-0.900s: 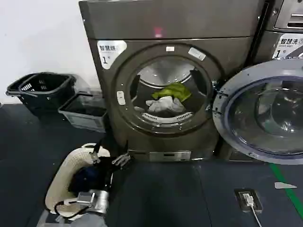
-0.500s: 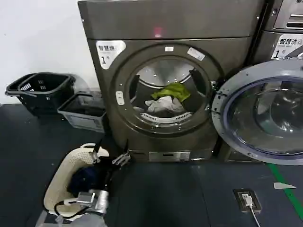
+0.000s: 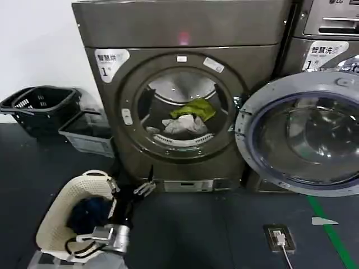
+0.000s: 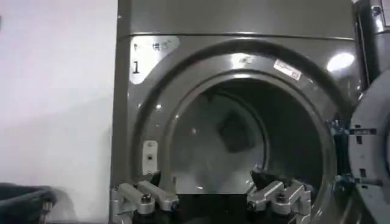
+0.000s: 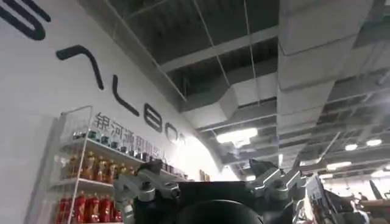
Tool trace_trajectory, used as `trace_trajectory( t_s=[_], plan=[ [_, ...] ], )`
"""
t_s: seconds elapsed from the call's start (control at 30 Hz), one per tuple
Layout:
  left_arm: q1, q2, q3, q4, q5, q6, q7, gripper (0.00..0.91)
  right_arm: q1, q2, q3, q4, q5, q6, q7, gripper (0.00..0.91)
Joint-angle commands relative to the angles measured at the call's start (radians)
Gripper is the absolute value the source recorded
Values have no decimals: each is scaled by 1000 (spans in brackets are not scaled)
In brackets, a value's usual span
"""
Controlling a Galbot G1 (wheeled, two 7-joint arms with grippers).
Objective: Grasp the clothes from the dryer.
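Yellow-green and white clothes lie in the dryer, beyond the wide-open, empty left claw.

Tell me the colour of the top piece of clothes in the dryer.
Yellow-green, lying on white pieces of the clothes inside the dryer; clearest in the head view.

Right gripper points up at the ceiling, fingers spread wide, nothing between them. White wall beside the gripper carries big dark lettering. A wire shelf rack stands against that wall, just beside the gripper's one finger, stocked with bottles: red ones on the low shelf, more above. Ducts and light strips run across the ceiling above the gripper.
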Motion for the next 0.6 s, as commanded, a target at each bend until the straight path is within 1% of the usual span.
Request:
trace_trajectory(
  t_s=[0.03,0.33,0.6],
  plan=[
    [1,0,0,1,0,1,1,907,0,-2,0,0,2,2,-2,907],
    [5,6,0,-2,-2,4,2,907,3,3,-3,3,5,5,-1,907],
    [9,5,1,-2,-13,7,7,907,-2,-14,7,-7,5,6,-5,907]
  ],
)
